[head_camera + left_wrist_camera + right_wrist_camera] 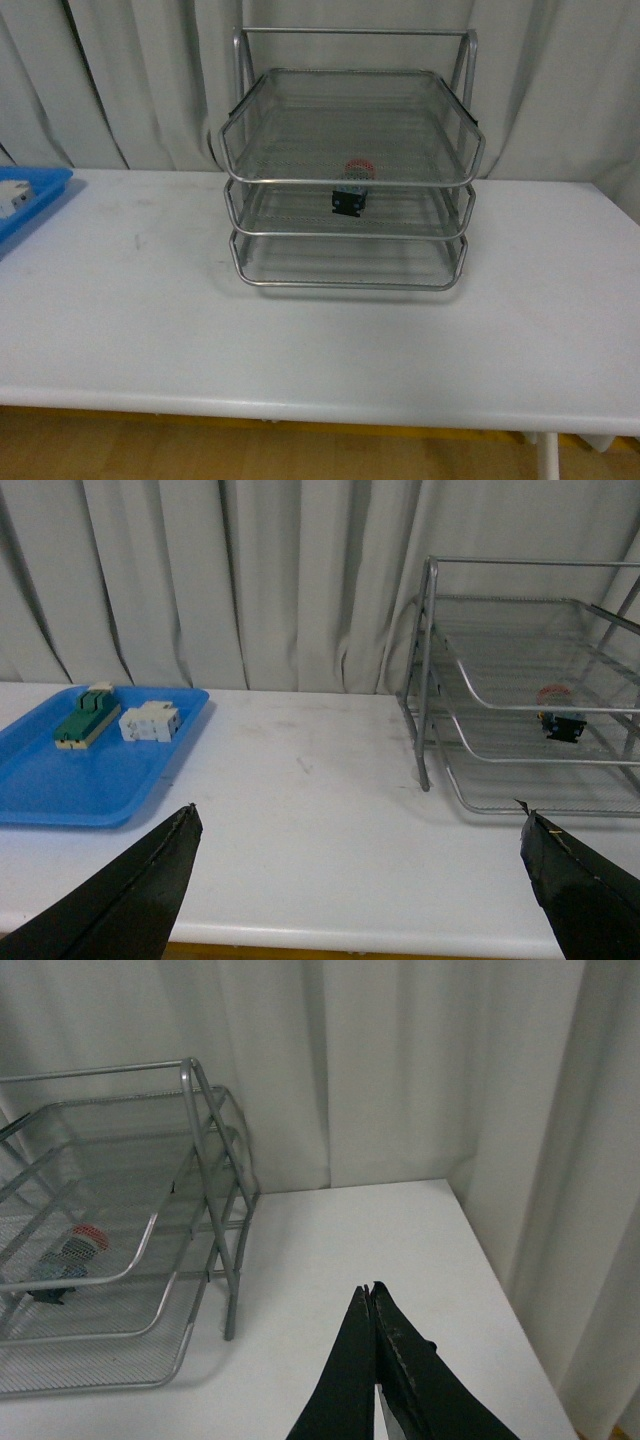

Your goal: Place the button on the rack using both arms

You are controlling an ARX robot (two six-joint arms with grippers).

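Observation:
The silver wire-mesh rack (240,190) stands at the back middle of the white table. The button (352,190), red cap over a dark body, rests on the rack's middle tier, partly veiled by the mesh. It also shows as the button (560,718) in the left wrist view and the button (68,1260) in the right wrist view. Neither arm appears in the front view. My left gripper (362,828) is open over the table's near edge, left of the rack (428,680). My right gripper (370,1288) is shut, empty, to the right of the rack (232,1260).
A flat blue tray (40,800) lies at the table's left end, holding a green-and-cream switch block (86,720) and a white breaker (150,721). The same tray (45,190) shows at the left edge of the front view. Grey curtains hang behind; the table's right edge lies beyond my right gripper.

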